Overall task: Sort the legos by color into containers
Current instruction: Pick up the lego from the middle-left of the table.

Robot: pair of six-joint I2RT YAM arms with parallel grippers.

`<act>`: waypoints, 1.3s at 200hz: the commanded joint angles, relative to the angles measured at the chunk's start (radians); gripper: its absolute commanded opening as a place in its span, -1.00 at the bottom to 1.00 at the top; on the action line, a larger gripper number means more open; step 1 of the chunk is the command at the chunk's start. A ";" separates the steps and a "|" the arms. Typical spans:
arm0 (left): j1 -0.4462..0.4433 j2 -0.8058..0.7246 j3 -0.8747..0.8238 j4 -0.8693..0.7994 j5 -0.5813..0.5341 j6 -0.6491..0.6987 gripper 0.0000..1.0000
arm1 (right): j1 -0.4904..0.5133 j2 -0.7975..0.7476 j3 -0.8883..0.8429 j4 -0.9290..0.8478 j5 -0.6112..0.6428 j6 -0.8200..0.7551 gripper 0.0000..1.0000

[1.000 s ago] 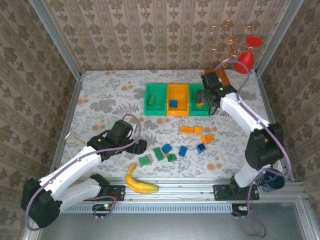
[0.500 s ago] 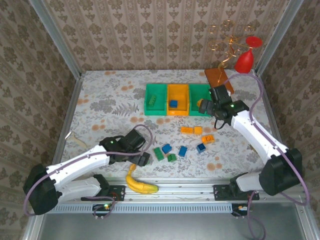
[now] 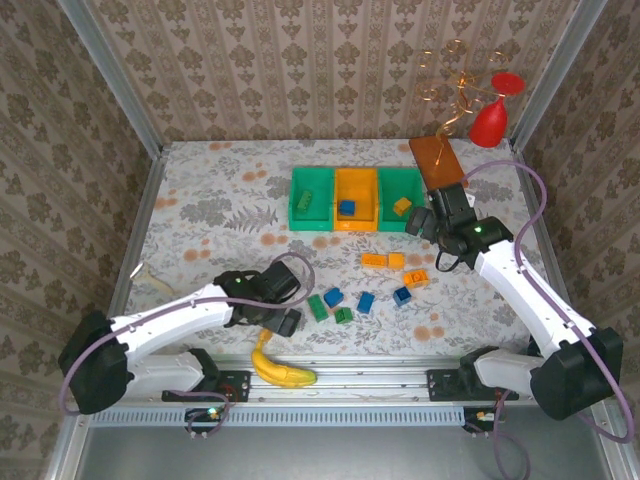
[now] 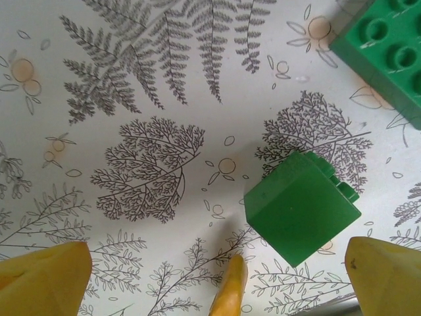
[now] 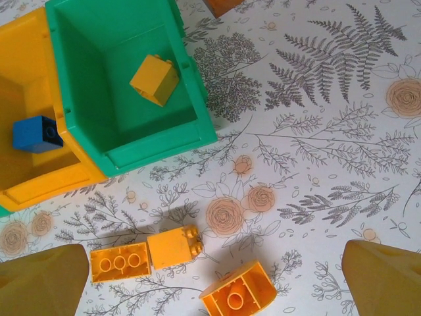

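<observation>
Two claws gape empty: left claw point(image 3: 284, 319) above a green lego point(image 4: 302, 207), right claw point(image 3: 422, 222) near the containers point(image 3: 357, 229).

Your three open plastic bins point(image 3: 356, 229), green-orange-green, hold one brick each; small studded plastic bricks point(image 3: 366, 301), green, blue and orange, lie loose nearby.

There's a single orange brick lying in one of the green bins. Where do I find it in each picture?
Top view: the orange brick lies in the right green bin, back centre-right.
Right wrist view: upper left, inside that bin.
Left wrist view: faces a green brick on the tablecloth instead.
Shared landmark: the blue brick in the neighbouring orange bin.
</observation>
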State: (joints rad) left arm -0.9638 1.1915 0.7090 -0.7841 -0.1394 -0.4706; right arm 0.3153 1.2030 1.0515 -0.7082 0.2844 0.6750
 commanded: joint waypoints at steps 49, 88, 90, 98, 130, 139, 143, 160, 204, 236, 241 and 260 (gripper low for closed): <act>-0.018 0.119 0.050 0.030 0.014 0.034 0.90 | 0.006 -0.011 -0.014 -0.011 0.032 0.034 1.00; -0.015 0.190 0.065 0.074 -0.009 0.032 0.72 | 0.005 -0.004 -0.015 -0.007 0.032 0.034 1.00; -0.016 0.193 0.065 0.075 -0.011 0.031 0.71 | 0.006 -0.004 -0.015 -0.007 0.032 0.034 1.00; -0.013 0.203 0.067 0.080 -0.017 0.031 0.66 | 0.006 -0.003 -0.016 -0.007 0.031 0.032 1.00; 0.008 0.221 0.053 0.103 -0.014 0.031 0.45 | 0.006 -0.003 -0.019 -0.007 0.031 0.034 1.00; 0.019 0.221 0.045 0.113 -0.003 0.028 0.39 | 0.007 -0.003 -0.020 -0.007 0.031 0.034 1.00; 0.024 0.221 0.040 0.117 0.003 0.027 0.37 | 0.006 -0.005 -0.021 -0.007 0.032 0.034 1.00; 0.040 0.219 0.024 0.136 0.022 0.023 0.27 | 0.006 -0.005 -0.024 -0.004 0.031 0.035 1.00; 0.075 0.219 -0.019 0.174 0.070 0.005 0.08 | 0.006 -0.003 -0.024 -0.001 0.029 0.035 1.00; 0.095 0.216 -0.039 0.196 0.085 0.001 -0.12 | 0.007 -0.003 -0.020 -0.001 0.031 0.035 1.00; 0.098 0.215 -0.040 0.199 0.087 0.000 -0.16 | 0.006 -0.003 -0.021 0.000 0.031 0.035 1.00; 0.107 0.213 -0.044 0.213 0.098 -0.002 -0.28 | 0.006 -0.003 -0.021 -0.002 0.031 0.037 1.00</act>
State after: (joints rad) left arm -0.8753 1.4094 0.6846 -0.5896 -0.0521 -0.4603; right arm 0.3153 1.2034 1.0386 -0.7074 0.2844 0.6888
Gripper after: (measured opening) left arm 0.388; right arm 0.999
